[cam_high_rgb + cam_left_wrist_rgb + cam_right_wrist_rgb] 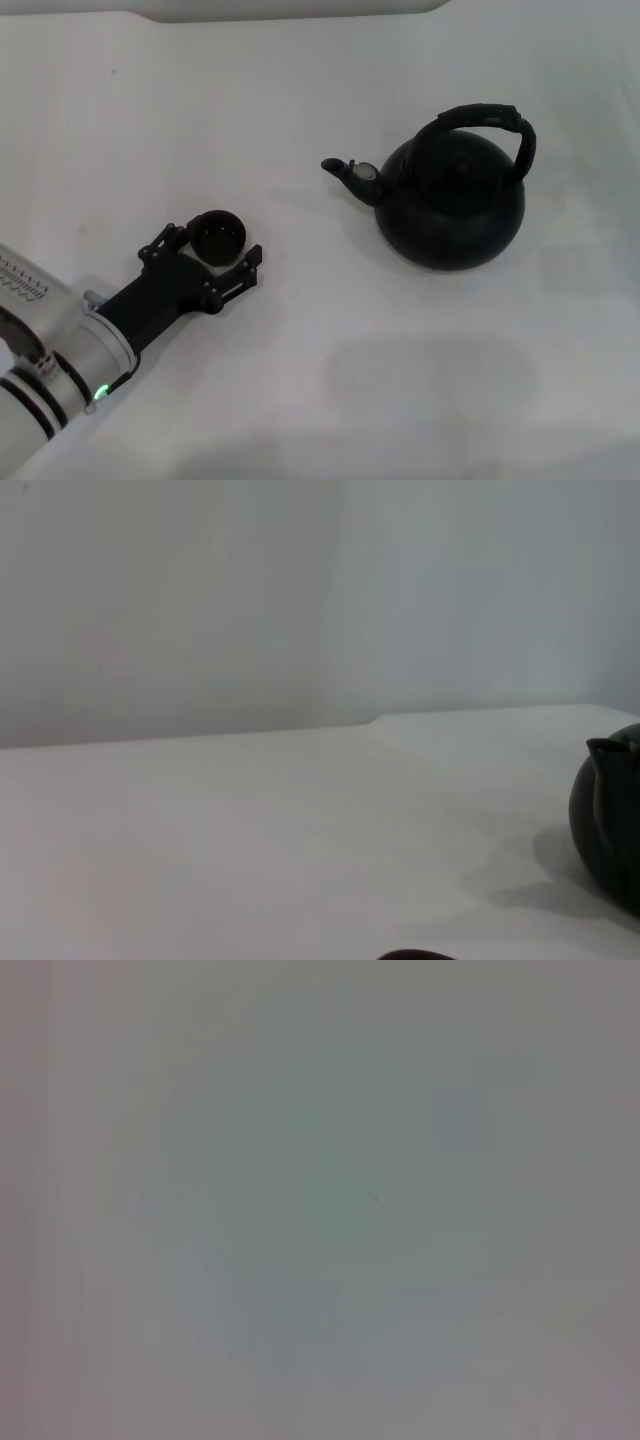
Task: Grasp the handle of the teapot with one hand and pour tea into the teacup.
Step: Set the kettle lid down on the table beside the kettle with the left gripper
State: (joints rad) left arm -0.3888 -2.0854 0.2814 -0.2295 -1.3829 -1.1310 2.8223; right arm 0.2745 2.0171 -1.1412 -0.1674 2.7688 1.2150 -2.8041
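The matte black teapot (450,205) stands on the white table at the right, its spout (350,175) pointing left toward the teacup. Its ribbed arched handle (500,120) rises free over its top, with nothing gripping it. The tiny dark teacup (217,235) sits left of centre. My left gripper (217,245) reaches in from the lower left and is open, with one finger on each side of the teacup. In the left wrist view, part of the teapot (610,820) shows at the edge and a sliver of the teacup's rim (415,955) at the border. The right gripper is out of view.
The white table (400,380) runs in all directions around both objects. A pale wall (200,600) stands beyond its far edge. The right wrist view holds only a blank grey surface.
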